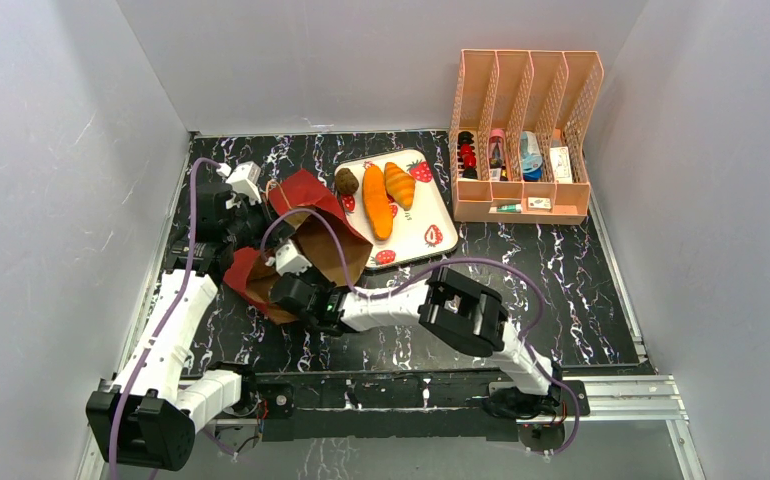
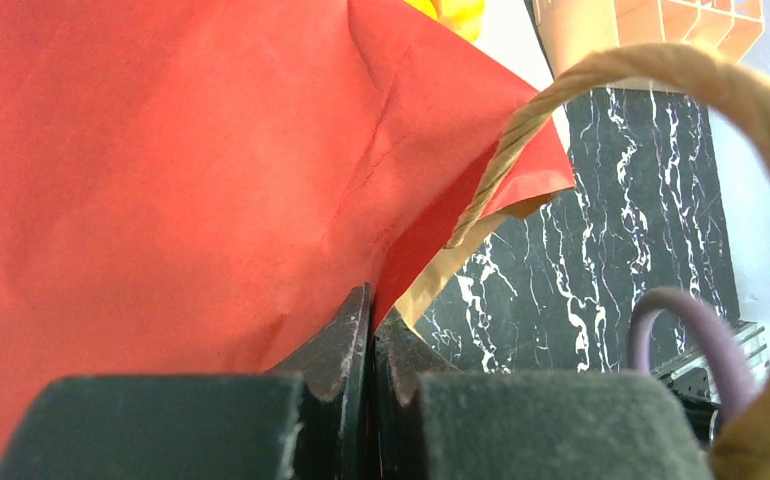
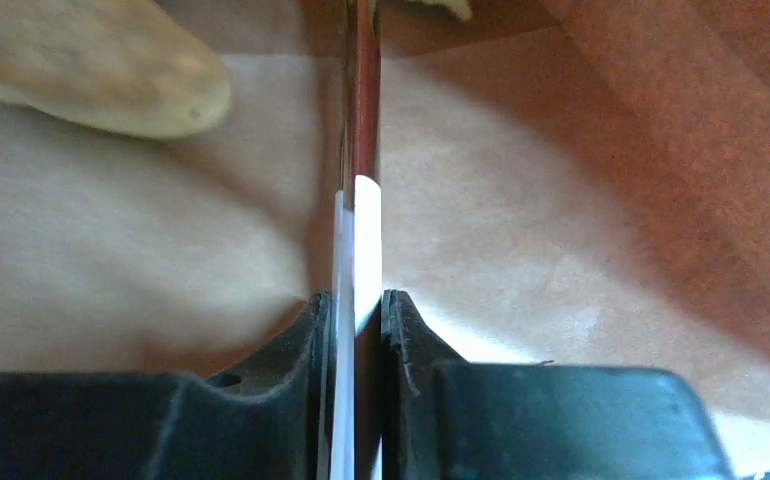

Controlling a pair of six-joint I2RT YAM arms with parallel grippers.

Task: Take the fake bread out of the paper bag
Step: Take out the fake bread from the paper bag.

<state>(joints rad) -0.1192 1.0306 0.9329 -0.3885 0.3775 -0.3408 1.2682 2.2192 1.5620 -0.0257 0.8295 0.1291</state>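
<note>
1. Left gripper (image 2: 371,335): jaws pinched shut on the paper bag (image 2: 161,150), red wall; twine handle (image 2: 521,140) loops just right.
2. Right gripper (image 3: 358,320) clamps a thin bag edge. Likely best to keep both pinches firm and spread the mouth.
3. Beyond its fingers, up-left: tan fake bread (image 3: 91,65), inside the bag.
4. Farther off, a tray (image 1: 441,210) holds roll (image 1: 347,181), baguette (image 1: 376,202), croissant (image 1: 399,185).

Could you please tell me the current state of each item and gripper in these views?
paper bag: tipped, crumpled, pinched by both arms.
left fingers: shut on the bag's red paper.
right fingers: shut on the bag's edge.
tan bread piece: inside the bag.
roll: on the tray.
baguette: on the tray.
croissant: on the tray.
</note>
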